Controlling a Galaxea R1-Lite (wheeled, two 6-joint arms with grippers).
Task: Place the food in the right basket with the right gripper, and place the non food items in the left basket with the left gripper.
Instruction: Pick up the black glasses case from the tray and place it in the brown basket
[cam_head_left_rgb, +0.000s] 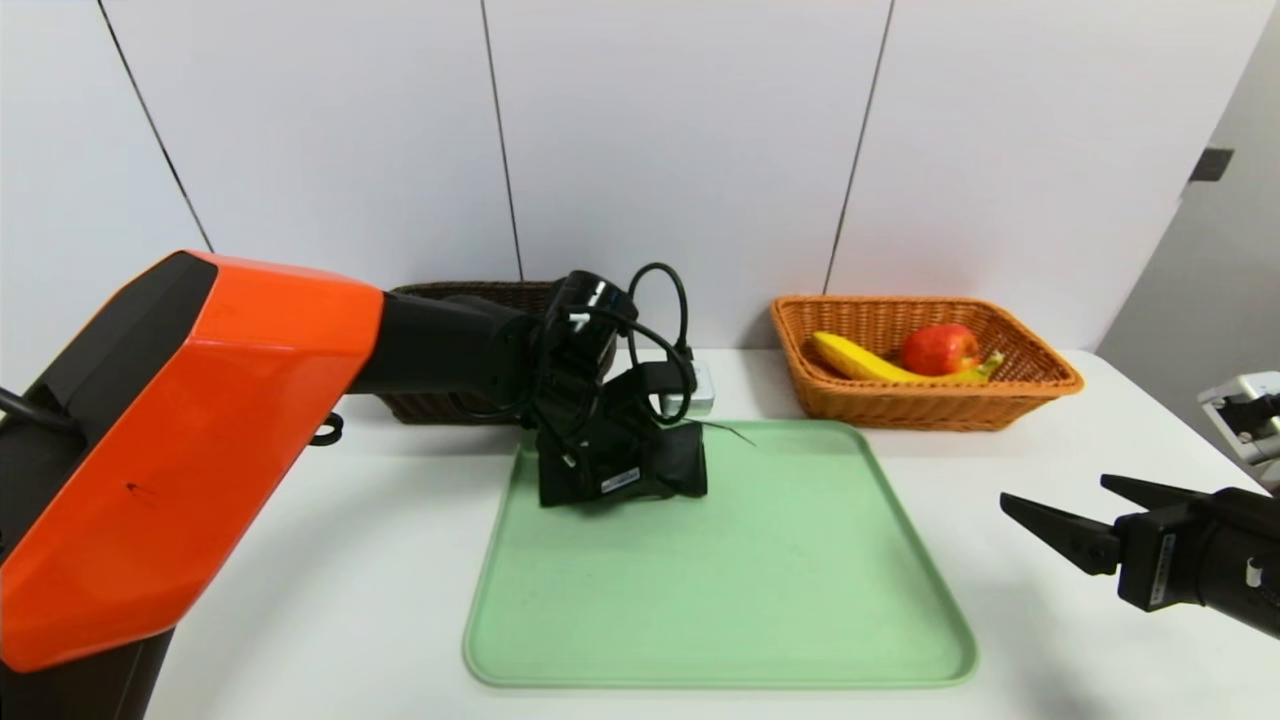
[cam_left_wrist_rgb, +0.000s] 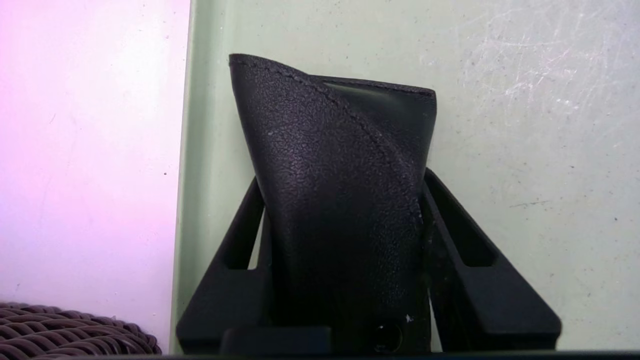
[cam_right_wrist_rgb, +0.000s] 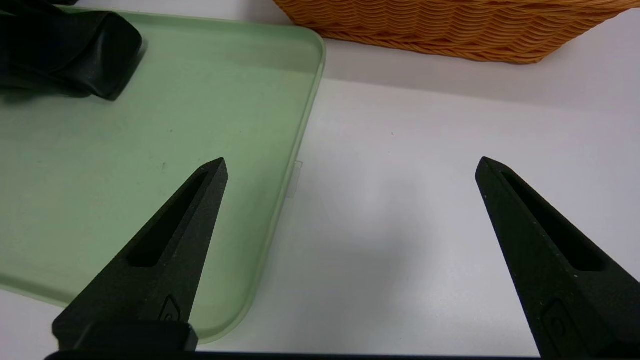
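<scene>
left pincer (cam_left_wrist_rgb: 345, 200) – angled down, clamping pouch (cam_left_wrist_rgb: 340, 175) | right pincer (cam_right_wrist_rgb: 350, 170) – angled down, spread wide

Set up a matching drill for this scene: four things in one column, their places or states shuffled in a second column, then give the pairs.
Things
1. black pouch
2. banana
3. right gripper
4. dark brown basket

Places or states
A. fingers spread wide over the white table, holding nothing
B. behind the left arm, by the wall
C. pinched between the left gripper fingers on the green tray
D. lying beside the apple in the orange-tan basket

Pairs: 1-C, 2-D, 3-A, 4-B
</scene>
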